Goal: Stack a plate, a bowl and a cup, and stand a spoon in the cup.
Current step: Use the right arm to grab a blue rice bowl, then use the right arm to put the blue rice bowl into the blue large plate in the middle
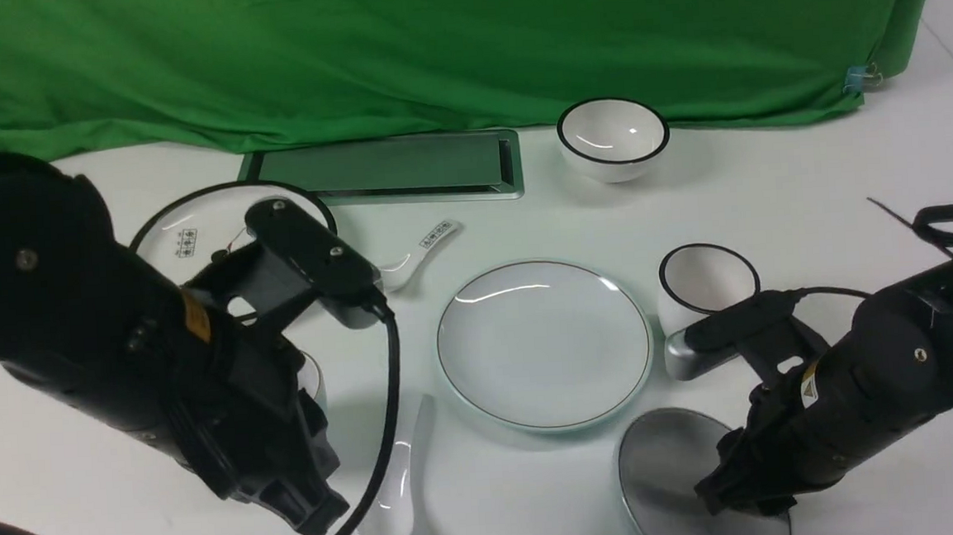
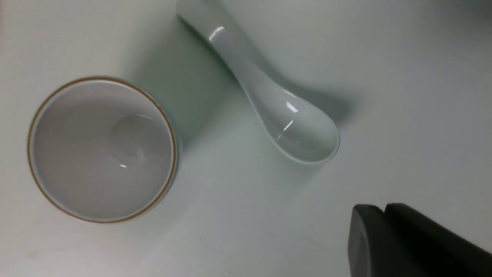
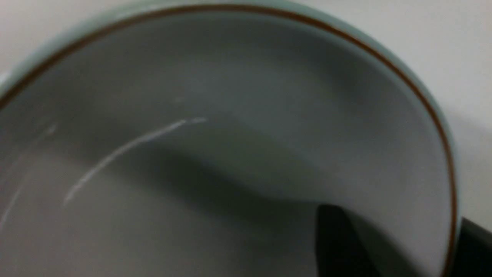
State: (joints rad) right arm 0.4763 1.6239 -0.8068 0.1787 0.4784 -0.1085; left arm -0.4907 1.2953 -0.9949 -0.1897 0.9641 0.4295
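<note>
"How's the right claw (image 3: 399,217)?"
"Parted, straddling the rim of the bowl (image 1: 662,463) on the white surface (image 1: 532,496)."
"Left claw (image 2: 384,207)?"
"Clenched, near the cup (image 2: 102,150) and spoon (image 2: 296,123). The plate (image 1: 543,346) lies between both, farther forward."
"Beyond them?"
"Green cloth (image 1: 446,46)."

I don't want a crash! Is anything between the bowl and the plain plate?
Nothing visible stands between the bowl and the plain plate. The cup with the black rim is beside that gap, not in it.
</note>
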